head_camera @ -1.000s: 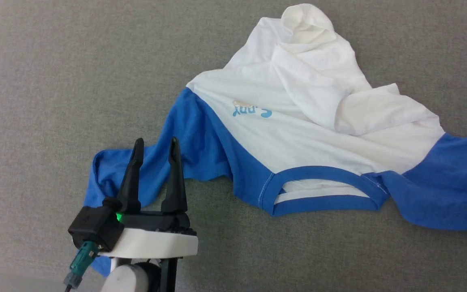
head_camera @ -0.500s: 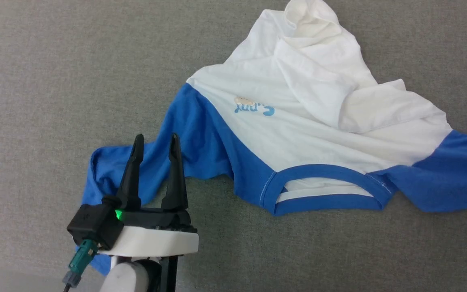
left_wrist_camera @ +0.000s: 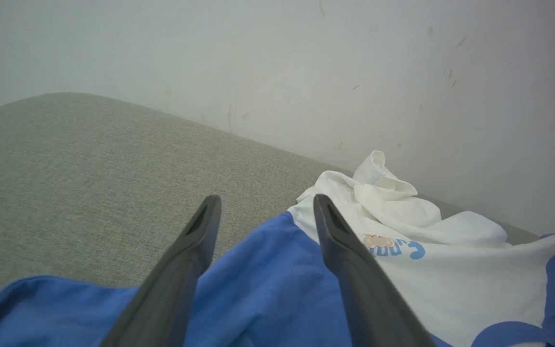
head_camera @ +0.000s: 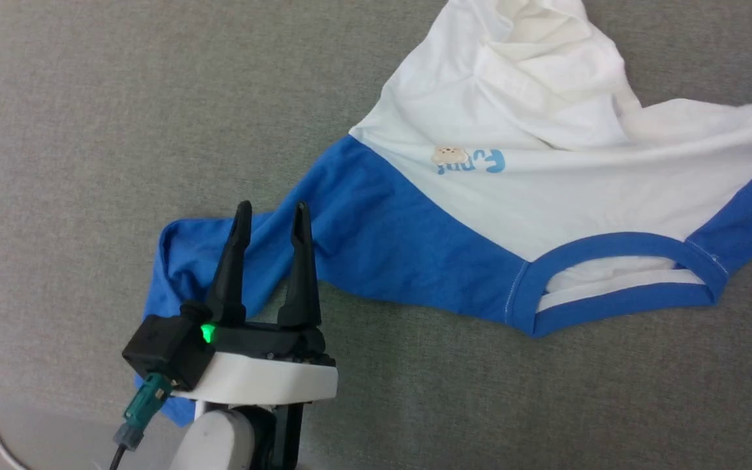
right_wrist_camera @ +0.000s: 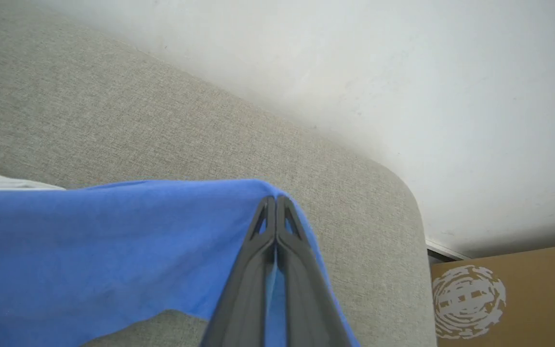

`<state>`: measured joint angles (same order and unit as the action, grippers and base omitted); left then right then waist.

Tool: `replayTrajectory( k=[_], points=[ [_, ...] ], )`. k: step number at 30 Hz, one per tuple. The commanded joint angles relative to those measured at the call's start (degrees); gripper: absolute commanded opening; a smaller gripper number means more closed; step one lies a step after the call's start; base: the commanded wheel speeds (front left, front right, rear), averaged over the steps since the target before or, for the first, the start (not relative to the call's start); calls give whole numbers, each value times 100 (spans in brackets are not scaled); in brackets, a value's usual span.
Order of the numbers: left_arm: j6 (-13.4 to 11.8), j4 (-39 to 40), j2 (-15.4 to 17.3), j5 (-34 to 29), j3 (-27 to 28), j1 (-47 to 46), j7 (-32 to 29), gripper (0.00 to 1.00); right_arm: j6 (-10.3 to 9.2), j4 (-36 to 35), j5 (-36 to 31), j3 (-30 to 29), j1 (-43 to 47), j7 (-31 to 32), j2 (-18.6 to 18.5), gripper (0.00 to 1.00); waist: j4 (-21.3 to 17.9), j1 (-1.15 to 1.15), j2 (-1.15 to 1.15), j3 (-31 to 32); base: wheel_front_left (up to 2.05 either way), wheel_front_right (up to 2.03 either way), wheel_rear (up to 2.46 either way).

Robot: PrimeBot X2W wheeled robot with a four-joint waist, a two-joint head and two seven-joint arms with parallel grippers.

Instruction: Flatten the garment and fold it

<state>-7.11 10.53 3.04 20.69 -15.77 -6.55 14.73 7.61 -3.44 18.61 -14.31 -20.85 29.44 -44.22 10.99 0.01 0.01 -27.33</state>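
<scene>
i see the garment spread print side up on the grey cloth surface, neck end towards me: white body, bright blue shoulders and sleeves. its far end is bunched in soft white folds. the blue-trimmed neck opening gapes a little, and a small blue print (with a tan bear, i think) sits on the chest. the left sleeve trails out wrinkled; the right sleeve is raised off the surface.

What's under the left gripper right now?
The blue sleeve of the garment lies under the open left gripper, on the grey surface. The gripper's body hides the sleeve's near part.
</scene>
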Motion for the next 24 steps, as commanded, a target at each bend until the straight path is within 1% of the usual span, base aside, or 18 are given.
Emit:
replayTrajectory(
  k=[1,5,8,9,10,11,12,14,15,16,17,18,19,20,22,23,24],
  points=[
    [-27,-23,-15,41,-50,-123,27,100,-12,314,-54,178,-68,-38,37,0,147,-1,-1,-49,0,0,0],
    [-52,-58,-15,80,-101,-123,27,100,-12,958,-24,478,-72,-75,166,0,255,-1,-1,7,0,0,0],
    [-48,-98,-15,78,-118,-117,27,100,-12,1305,-13,559,-37,-208,238,0,302,-1,-1,78,0,0,0],
    [-49,-107,-15,75,-115,-114,27,100,-12,1380,-17,580,-27,-270,244,16,304,-1,-1,107,0,0,0],
    [-49,-117,-15,71,-106,-108,27,100,-12,1433,-31,591,-26,-355,252,40,299,-1,-1,143,0,0,0],
    [-48,-128,-15,67,-96,-97,27,100,-12,1457,-38,580,-34,-452,271,87,287,-1,-1,185,0,0,0],
    [-44,-139,-15,61,-87,-82,27,100,-12,1450,-43,576,-40,-553,287,100,273,-1,-1,231,0,0,0],
    [-23,-161,-15,51,-74,-45,27,100,-12,1366,-29,551,-54,-771,342,100,233,-1,-1,345,0,0,0],
    [-23,-161,-15,51,-74,-45,27,100,-12,1366,-29,551,-54,-771,342,100,233,-1,-1,345,0,0,0],
    [-4,-182,-15,35,-51,8,27,100,-12,1187,1,474,-46,-994,455,100,179,-1,-1,468,0,0,0],
    [9,-191,-15,26,-35,40,27,100,-12,1058,18,422,-17,-1101,538,100,150,-1,-1,531,0,0,0],
    [9,-191,-15,26,-35,40,27,100,-12,1058,18,422,-17,-1101,538,100,150,-1,-1,531,0,0,0],
    [27,-196,-16,19,12,108,27,100,-12,740,7,252,99,-1321,749,100,89,-1,-1,645,0,0,0],
    [38,-196,-16,21,36,144,27,100,-12,558,-28,145,193,-1432,880,100,61,-1,-1,695,0,0,0],
    [62,-182,-16,15,85,215,27,100,-12,169,-176,-213,441,-1628,1295,100,7,-1,-1,773,0,0,0],
    [62,-182,-16,15,85,215,27,100,-12,169,-176,-213,441,-1628,1295,100,7,-1,-1,773,0,0,0],
    [80,-171,-15,3,99,247,27,100,-12,-63,-243,-338,610,-1720,1524,100,-10,-1,-1,791,0,0,0]
  ],
)
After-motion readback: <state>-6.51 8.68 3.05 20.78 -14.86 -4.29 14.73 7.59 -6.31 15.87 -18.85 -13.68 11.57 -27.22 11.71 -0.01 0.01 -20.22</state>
